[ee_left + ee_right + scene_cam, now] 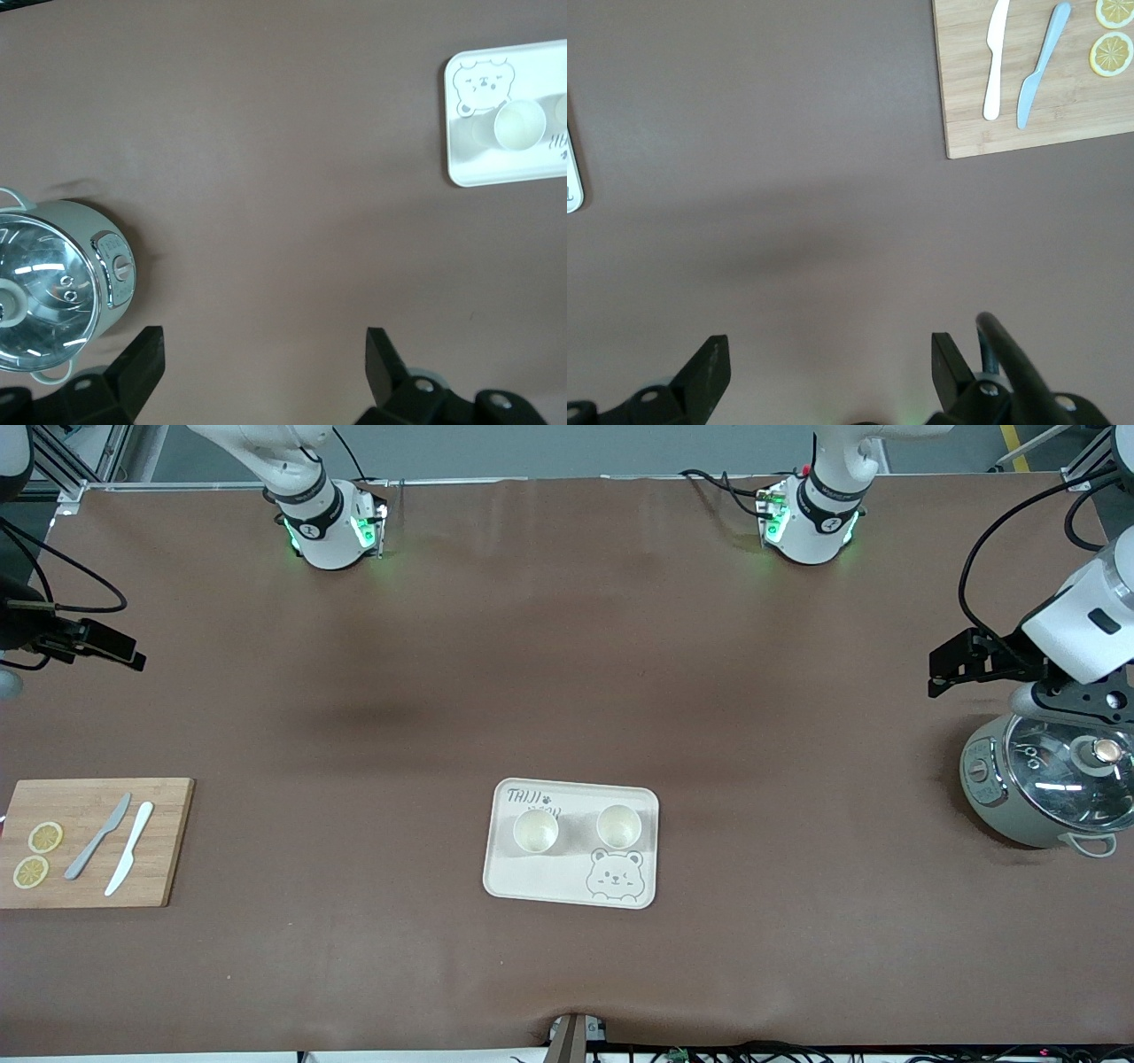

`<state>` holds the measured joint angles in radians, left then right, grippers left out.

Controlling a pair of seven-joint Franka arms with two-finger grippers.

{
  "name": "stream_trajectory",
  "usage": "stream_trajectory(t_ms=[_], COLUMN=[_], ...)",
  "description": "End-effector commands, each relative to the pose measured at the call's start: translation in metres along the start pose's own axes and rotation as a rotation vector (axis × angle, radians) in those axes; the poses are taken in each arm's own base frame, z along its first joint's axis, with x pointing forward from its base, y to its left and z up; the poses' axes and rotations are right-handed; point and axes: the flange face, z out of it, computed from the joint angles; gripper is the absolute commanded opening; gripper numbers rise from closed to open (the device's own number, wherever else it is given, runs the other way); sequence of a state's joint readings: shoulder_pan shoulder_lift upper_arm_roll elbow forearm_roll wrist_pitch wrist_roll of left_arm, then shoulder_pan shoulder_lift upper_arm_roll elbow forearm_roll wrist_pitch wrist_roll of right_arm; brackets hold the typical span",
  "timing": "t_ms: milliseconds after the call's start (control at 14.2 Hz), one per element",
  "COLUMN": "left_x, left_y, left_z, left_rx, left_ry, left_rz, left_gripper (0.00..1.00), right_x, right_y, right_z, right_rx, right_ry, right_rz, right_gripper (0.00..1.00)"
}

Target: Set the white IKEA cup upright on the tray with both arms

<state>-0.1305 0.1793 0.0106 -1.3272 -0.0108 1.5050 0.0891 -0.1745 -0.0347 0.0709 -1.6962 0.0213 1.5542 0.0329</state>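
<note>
We are seeing two white cups (535, 831) (618, 825) standing upright, mouths facing up, side by side on the cream bear tray (549, 881), well apart from both jaws. The left gripper (264, 354) and right gripper (831, 354) are hovering released over bare table.

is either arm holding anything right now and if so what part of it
Nothing is held. The left gripper hangs with jaws open over bare table beside the rice cooker; the right gripper hangs open near the cutting board. Both cups stand on the tray.
</note>
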Motion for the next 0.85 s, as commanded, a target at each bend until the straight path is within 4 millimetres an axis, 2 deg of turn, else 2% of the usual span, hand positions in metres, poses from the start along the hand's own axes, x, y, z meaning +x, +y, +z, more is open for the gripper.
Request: stream_trajectory(t_ms=[0, 423, 564, 775], left_x=[-0.003, 0.000, -0.001, 0.001], left_y=[-0.006, -0.017, -0.018, -0.018], left_z=[0.001, 0.003, 0.002, 0.001], left_rx=[0.013, 0.013, 0.013, 0.023], left_ry=[-0.015, -0.007, -0.006, 0.009], left_rz=[0.013, -0.005, -0.008, -0.007], left_gripper=[1.00, 1.00, 1.00, 1.00], right_x=[-0.007, -0.007, -0.014, -0.018], right_y=[-0.003, -0.006, -0.006, -0.008], right_z=[-0.002, -0.003, -0.014, -0.017], right_rx=[0.008, 0.007, 0.005, 0.006], right_ry=[0.010, 0.013, 0.024, 0.029], right_rz=[0.014, 0.008, 0.006, 0.003], right_gripper=[1.00, 1.00, 1.00, 1.00])
